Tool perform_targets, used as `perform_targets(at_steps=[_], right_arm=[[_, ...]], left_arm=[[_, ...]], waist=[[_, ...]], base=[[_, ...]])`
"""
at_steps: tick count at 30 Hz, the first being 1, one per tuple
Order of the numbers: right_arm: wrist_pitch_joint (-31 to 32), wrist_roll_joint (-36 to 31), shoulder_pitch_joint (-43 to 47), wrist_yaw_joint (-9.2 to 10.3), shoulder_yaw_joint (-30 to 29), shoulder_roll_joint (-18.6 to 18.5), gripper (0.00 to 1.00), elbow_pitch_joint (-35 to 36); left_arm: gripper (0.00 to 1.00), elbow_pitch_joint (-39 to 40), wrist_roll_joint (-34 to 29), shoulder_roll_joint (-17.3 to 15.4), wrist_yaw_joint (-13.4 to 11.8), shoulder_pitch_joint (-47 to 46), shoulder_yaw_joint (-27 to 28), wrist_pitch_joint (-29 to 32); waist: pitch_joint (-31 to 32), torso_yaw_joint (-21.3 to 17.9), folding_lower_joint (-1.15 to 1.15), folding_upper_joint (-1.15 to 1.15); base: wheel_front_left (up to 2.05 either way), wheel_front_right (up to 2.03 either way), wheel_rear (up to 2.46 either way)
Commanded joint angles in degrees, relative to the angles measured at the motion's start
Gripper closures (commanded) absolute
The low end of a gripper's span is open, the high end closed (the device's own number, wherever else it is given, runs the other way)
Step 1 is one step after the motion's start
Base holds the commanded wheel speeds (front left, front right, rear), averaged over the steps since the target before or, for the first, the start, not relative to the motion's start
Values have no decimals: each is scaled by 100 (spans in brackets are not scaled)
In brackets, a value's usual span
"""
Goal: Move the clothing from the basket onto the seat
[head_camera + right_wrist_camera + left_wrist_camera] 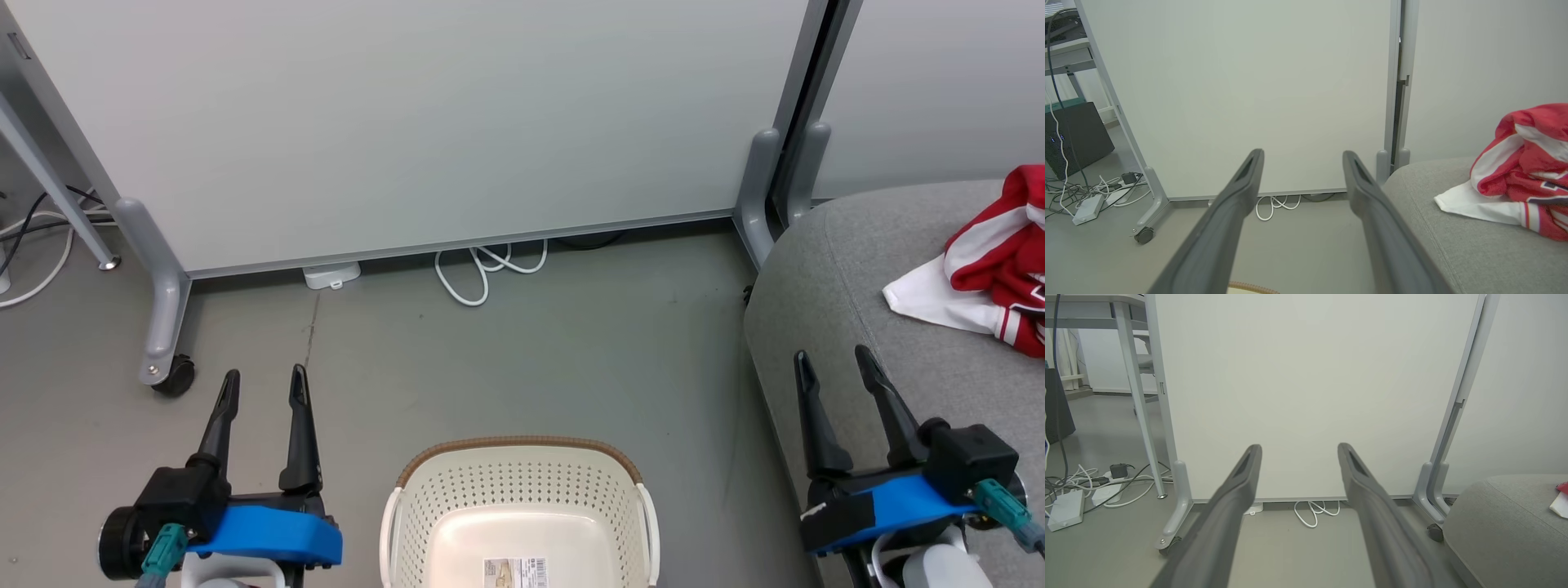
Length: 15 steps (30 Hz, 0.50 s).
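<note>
The cream basket (522,482) with its brown rim stands on the floor at the bottom centre of the head view; only a paper label lies on its visible floor. Red-and-white clothing (992,265) lies heaped on the grey seat (833,286) at the right, and appears again as clothing (1523,171) on the seat (1453,228) in the right wrist view. My left gripper (264,385) hangs open left of the basket, nothing between its fingers. Over the seat's left edge my right gripper (834,363) is open and empty too. A sliver of clothing (1560,498) lies on the seat (1502,522).
A pale partition panel (424,122) on castor feet (167,359) stands straight ahead, a second panel beside it at right. White cable loops (482,269) and a power strip (331,275) lie at its base. More cables and a table leg (57,196) are at far left.
</note>
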<state>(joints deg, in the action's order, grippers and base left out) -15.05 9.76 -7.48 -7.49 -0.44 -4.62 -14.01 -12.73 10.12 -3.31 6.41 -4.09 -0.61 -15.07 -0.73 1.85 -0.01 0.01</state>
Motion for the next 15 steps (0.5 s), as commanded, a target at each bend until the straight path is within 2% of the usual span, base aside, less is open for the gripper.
perform_targets(at_steps=[1,15], right_arm=[[-19,48,162,-1,-34,45,0,37],[-19,92,547,-1,-211,162,0,167]], left_arm=[[0,21,22,18,37,81,6,-14],[0,-39,140,44,104,286,-190,-14]], waist=[[30,21,1,-1],[133,64,1,-1]], base=[[0,0,0],[0,0,0]])
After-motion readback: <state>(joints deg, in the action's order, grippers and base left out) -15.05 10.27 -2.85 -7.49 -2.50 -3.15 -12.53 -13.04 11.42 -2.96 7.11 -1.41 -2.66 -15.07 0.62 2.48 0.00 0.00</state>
